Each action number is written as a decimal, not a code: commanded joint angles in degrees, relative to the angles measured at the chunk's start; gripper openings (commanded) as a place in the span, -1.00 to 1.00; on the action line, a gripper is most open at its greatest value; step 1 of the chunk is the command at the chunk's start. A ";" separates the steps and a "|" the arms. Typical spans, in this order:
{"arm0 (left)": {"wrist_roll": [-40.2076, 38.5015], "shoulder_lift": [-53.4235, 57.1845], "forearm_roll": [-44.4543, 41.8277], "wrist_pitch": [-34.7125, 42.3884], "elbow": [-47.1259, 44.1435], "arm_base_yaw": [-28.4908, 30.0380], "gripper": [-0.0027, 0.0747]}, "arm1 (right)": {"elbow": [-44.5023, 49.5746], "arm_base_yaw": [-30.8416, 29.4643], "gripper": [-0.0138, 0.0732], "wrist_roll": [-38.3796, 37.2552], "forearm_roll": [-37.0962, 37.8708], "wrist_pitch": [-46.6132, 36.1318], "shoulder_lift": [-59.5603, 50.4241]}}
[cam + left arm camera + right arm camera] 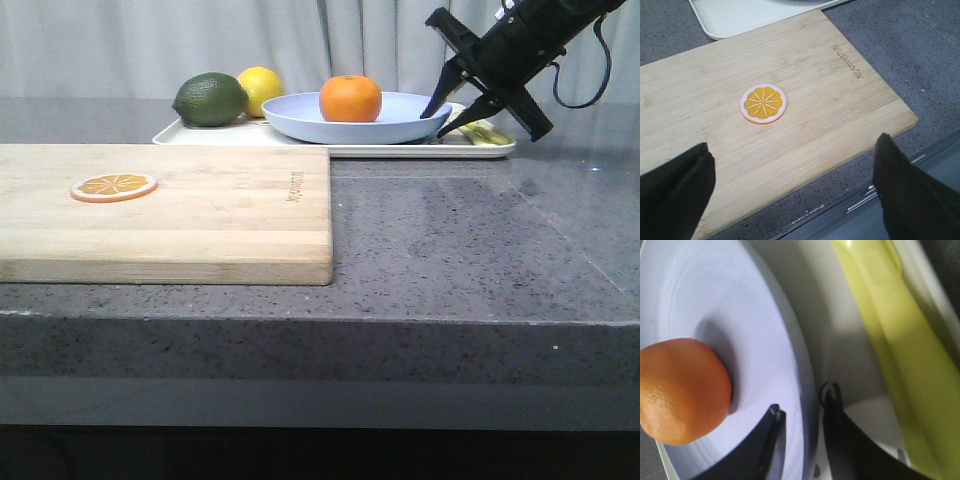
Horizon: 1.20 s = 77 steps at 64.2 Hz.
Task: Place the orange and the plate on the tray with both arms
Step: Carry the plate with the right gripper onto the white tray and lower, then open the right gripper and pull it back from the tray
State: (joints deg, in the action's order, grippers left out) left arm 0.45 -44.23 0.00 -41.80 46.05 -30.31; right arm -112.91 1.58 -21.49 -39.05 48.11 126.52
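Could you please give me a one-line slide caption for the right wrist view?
Right gripper straddling the lavender plate rim, orange on plate, over the tray.
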 commanded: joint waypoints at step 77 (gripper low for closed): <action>-0.45 0.16 0.00 3.91 1.57 0.01 0.67 | 32.35 0.04 0.33 29.17 33.66 3.41 -62.86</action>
State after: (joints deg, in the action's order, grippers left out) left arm 0.45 -44.23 0.00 -41.80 46.05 -30.31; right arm -85.47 1.58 7.12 -9.08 56.06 71.09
